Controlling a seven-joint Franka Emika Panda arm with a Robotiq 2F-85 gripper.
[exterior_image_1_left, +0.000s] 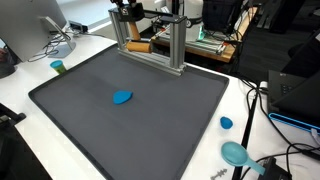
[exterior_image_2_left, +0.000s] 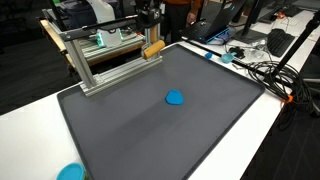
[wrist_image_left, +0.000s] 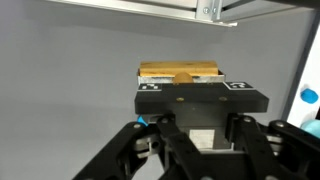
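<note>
- Wrist view: a wooden block (wrist_image_left: 180, 72) shows just beyond the gripper (wrist_image_left: 200, 104); I cannot tell whether its fingers are apart or clamped.
- Blue lump (exterior_image_1_left: 122, 97) lies mid-mat (exterior_image_1_left: 180, 125), well apart.

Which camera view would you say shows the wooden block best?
The wrist view. There the block sits close and near the centre, so its tan colour and long shape are plain, though its lower part is hidden. In both exterior views it is only a small, distant tan piece by the frame.
</note>
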